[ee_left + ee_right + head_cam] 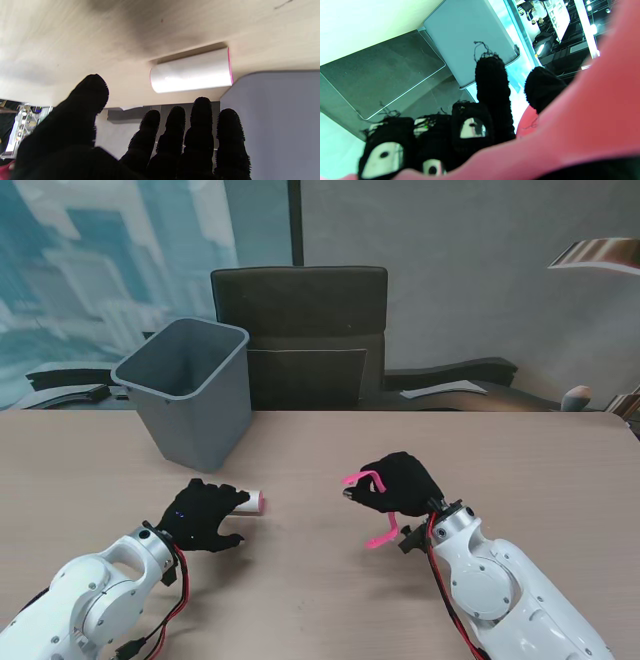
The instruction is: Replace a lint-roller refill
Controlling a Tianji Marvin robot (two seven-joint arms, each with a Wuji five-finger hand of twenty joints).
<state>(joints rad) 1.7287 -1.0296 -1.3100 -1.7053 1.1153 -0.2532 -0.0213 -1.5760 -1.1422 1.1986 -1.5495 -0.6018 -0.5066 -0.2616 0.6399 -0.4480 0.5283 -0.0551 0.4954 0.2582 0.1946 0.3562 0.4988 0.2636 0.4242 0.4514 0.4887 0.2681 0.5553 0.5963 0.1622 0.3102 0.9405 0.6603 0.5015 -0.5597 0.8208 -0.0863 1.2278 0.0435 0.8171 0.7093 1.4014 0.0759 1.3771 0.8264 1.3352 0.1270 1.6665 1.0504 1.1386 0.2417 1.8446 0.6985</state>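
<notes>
Gripping the pink lint-roller handle (371, 506) in closed fingers, the right hand (403, 483) hovers mid-table while the left hand (205, 516), fingers spread and holding nothing, reaches over the white refill roll (191, 70) lying near the grey bin (186, 391).

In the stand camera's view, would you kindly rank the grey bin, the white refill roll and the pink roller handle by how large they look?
1. Grey bin, by far the largest.
2. Pink roller handle, held in the right hand, which hides part of it.
3. White refill roll, only its end showing past the left hand.
Both are partly hidden, so their order is unsure.
</notes>
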